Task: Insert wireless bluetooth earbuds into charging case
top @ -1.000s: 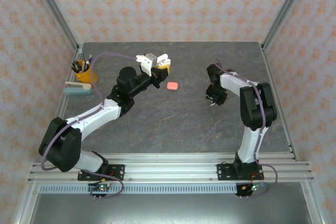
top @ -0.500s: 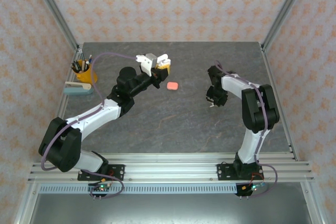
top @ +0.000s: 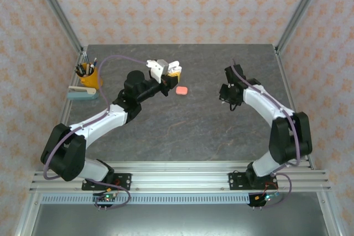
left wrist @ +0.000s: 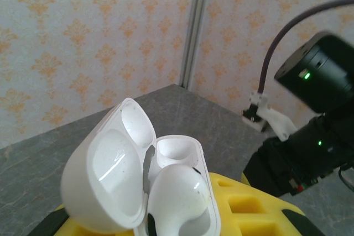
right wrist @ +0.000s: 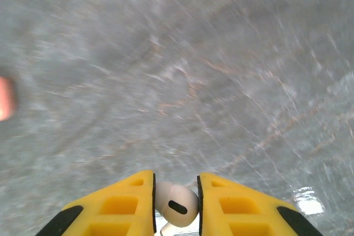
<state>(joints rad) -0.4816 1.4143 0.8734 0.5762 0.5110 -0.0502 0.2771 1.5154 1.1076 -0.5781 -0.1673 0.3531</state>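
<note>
While the left gripper is clamping its yellow pads on the base of an open white charging case, whose lid is tipping toward 10 o'clock in the wrist view, the right gripper is pinching a white earbud between its fingers above the grey table. A closed coral-pink case is lying at 4 o'clock from the left gripper, and the right gripper is hovering at its 3 o'clock, well apart.
</note>
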